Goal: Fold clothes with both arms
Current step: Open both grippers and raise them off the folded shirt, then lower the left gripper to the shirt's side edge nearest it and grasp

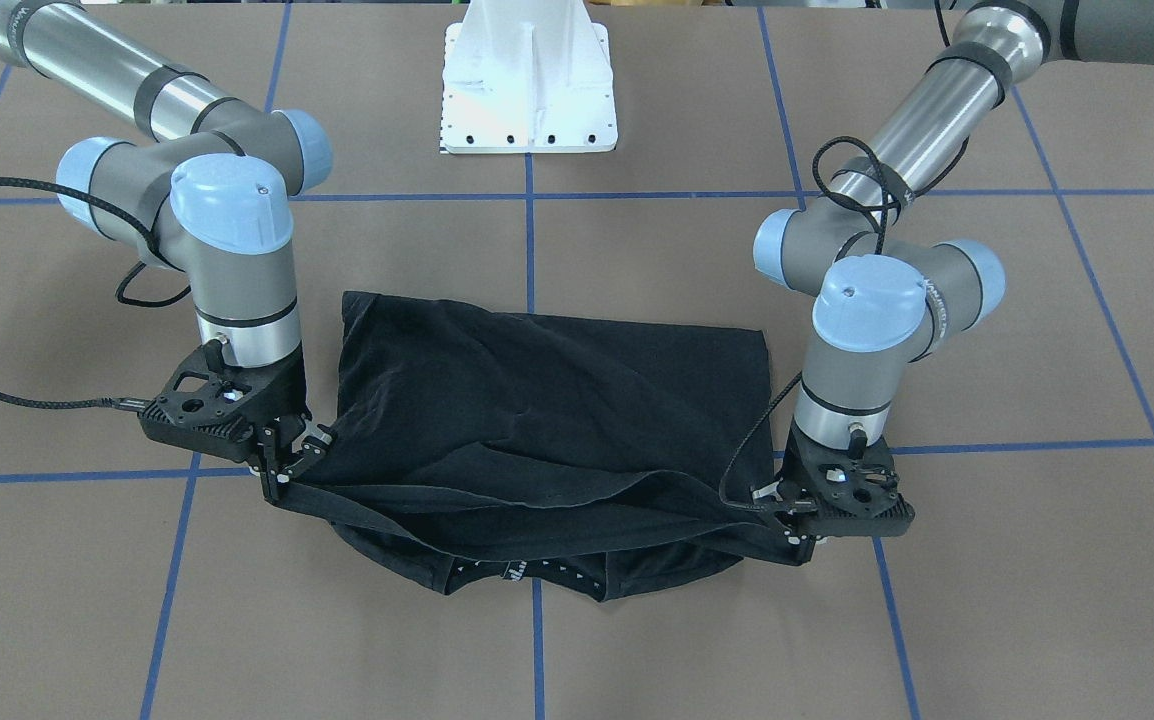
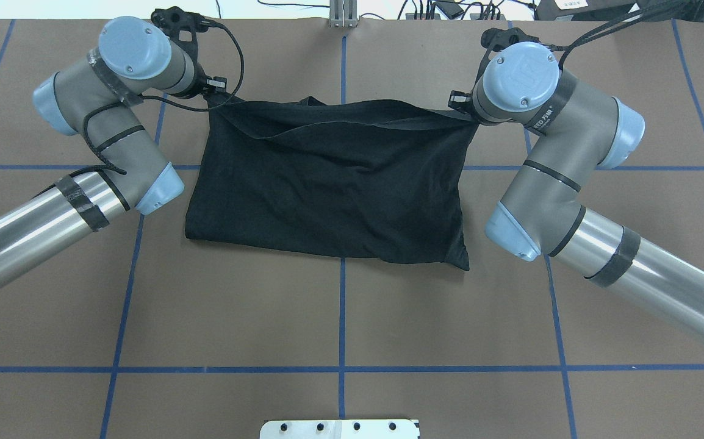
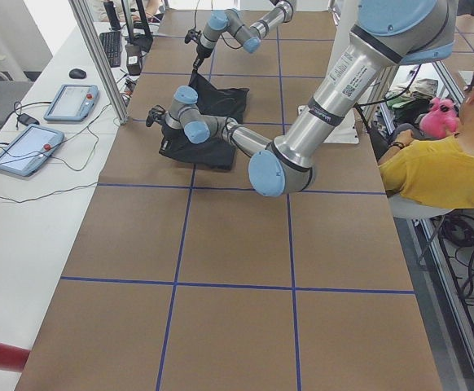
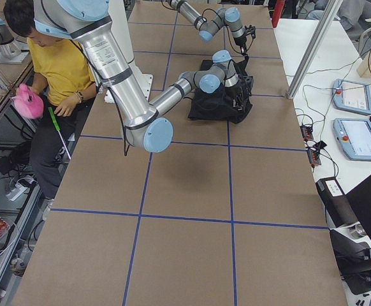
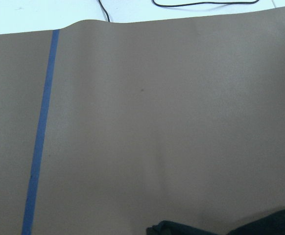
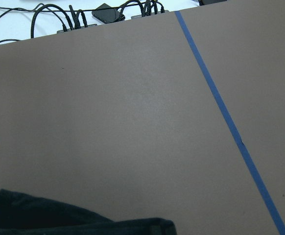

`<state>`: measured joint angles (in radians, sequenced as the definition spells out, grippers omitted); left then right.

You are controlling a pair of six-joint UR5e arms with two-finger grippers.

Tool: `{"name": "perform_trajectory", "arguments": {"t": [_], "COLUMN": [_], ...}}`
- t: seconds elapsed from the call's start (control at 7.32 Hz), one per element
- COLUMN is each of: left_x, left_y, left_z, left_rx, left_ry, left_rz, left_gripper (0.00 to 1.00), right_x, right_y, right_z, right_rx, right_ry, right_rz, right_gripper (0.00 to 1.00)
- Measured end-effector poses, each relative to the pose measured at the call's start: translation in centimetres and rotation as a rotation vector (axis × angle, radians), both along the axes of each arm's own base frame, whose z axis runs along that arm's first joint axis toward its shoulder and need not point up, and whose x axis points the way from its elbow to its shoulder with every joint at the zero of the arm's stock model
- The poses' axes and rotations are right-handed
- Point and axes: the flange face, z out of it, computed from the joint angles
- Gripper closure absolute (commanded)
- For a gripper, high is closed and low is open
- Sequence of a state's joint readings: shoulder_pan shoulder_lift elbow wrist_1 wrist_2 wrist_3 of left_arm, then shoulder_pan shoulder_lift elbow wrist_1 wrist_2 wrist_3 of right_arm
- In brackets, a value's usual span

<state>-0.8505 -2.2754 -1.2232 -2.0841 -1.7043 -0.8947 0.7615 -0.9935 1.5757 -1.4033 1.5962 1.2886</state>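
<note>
The black T-shirt (image 1: 547, 400) lies partly on the brown table, plain side up, with a strip of white print showing at its edge farthest from the robot. That edge is lifted and sags loosely between both grippers. My left gripper (image 1: 795, 518) is shut on one corner of it, and my right gripper (image 1: 289, 462) is shut on the other. From overhead the T-shirt (image 2: 327, 183) hangs between the left gripper (image 2: 216, 97) and the right gripper (image 2: 459, 111). Each wrist view catches only a sliver of black T-shirt (image 5: 260, 227) (image 6: 59, 218) at its bottom edge.
The white mounting pedestal (image 1: 527, 90) stands at the robot's side of the table. Blue tape lines cross the brown table (image 2: 340, 317). A person in a yellow shirt (image 3: 441, 171) sits beside the table. Control tablets (image 3: 25, 147) and cables lie on the white bench past the far edge.
</note>
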Motion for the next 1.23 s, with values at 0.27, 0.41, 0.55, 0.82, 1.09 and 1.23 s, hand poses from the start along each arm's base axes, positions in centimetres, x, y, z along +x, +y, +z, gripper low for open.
{"name": "perform_trajectory", "arguments": {"t": [0.27,0.41,0.55,0.82,1.09,1.23], "left_x": [-0.5,-0.4,-0.4,-0.4,-1.1,-2.2], "left_y": [-0.6,-0.7,-0.7,-0.5,0.2,1.8], "left_z": [0.3,0.6,0.8,0.9,-0.6,-0.9], "left_rx": [0.011,0.008,0.008,0.021,0.074,0.093], "left_ry": [-0.020,-0.025,-0.027,-0.031,-0.020,0.011], "left_rz": [0.009,0.011,0.013,0.024,0.096,0.148], "left_gripper": [1.00,0.54,0.01,0.00,0.00,0.00], "right_x": [0.4,0.3,0.1,-0.7,-0.4,0.1], "right_y": [0.5,0.7,0.7,0.8,0.3,0.3], "right_z": [1.6,2.1,2.3,1.4,-0.6,-1.1], "right_rx": [-0.011,-0.015,-0.015,-0.004,0.025,0.028], "right_ry": [0.016,0.023,0.028,0.022,0.009,-0.010], "right_rz": [-0.008,-0.010,-0.012,-0.017,-0.073,-0.133], "right_gripper": [1.00,0.40,0.00,0.00,0.00,0.00]}}
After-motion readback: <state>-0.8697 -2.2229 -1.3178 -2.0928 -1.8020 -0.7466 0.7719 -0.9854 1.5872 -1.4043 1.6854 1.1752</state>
